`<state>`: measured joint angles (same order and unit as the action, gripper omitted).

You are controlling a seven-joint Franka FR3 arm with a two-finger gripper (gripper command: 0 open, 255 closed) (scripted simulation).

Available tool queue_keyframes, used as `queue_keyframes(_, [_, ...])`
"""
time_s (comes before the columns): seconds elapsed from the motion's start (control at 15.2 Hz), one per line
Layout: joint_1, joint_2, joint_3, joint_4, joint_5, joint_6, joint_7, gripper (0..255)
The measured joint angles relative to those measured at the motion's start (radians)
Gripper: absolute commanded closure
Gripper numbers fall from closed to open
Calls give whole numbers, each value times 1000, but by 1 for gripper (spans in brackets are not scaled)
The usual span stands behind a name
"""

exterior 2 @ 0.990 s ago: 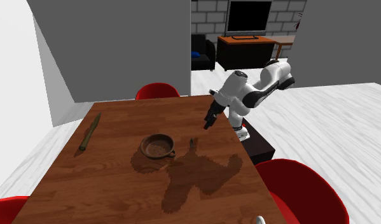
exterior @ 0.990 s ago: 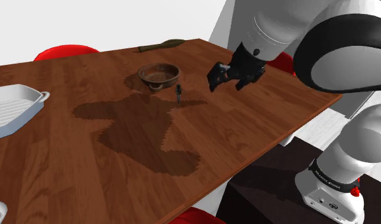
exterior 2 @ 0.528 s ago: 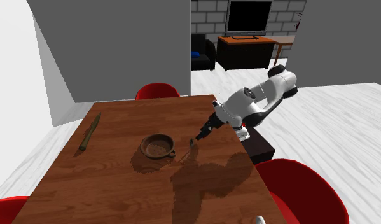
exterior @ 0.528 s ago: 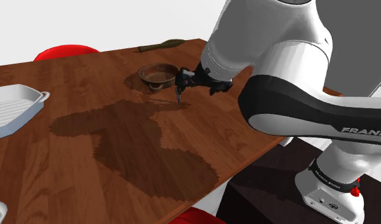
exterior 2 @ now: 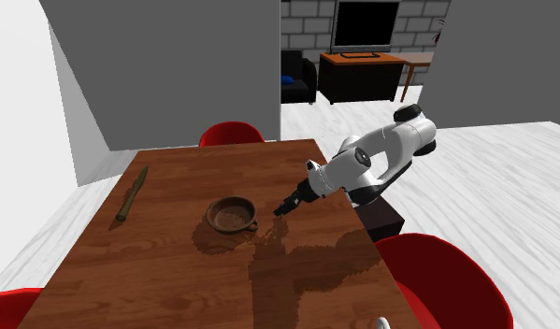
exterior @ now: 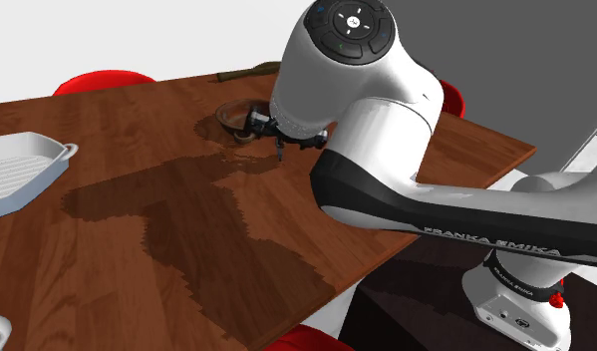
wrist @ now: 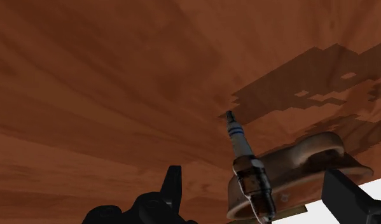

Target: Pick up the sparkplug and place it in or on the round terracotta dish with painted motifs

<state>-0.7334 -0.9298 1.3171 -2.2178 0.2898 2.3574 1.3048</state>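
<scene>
The arm is swinging in across the worktop (exterior: pixel 137 120). A second ago the hand (exterior 2: pixel 285 207) was hanging well off to one side, and now it is coming down right over the sparkplug (wrist: pixel 248 167). Its fingers (wrist: pixel 173 189) are standing spread, straddling the plug without touching it, so nothing is being held yet. The plug is standing on the wood just beside the brown dish (exterior 2: pixel 229 215), which is sitting empty. I'd say the approach is finishing and the squeeze is coming next, with only a short carry to follow.
</scene>
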Motion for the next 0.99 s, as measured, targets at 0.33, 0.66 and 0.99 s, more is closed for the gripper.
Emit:
queue_keyframes(0.33, [-40, 11, 35, -6, 5, 41, 0, 0])
queue_keyframes(0.66, [-42, 11, 37, -6, 5, 43, -1, 255])
queue_keyframes(0.99, [-42, 11, 36, -6, 5, 43, -1, 255])
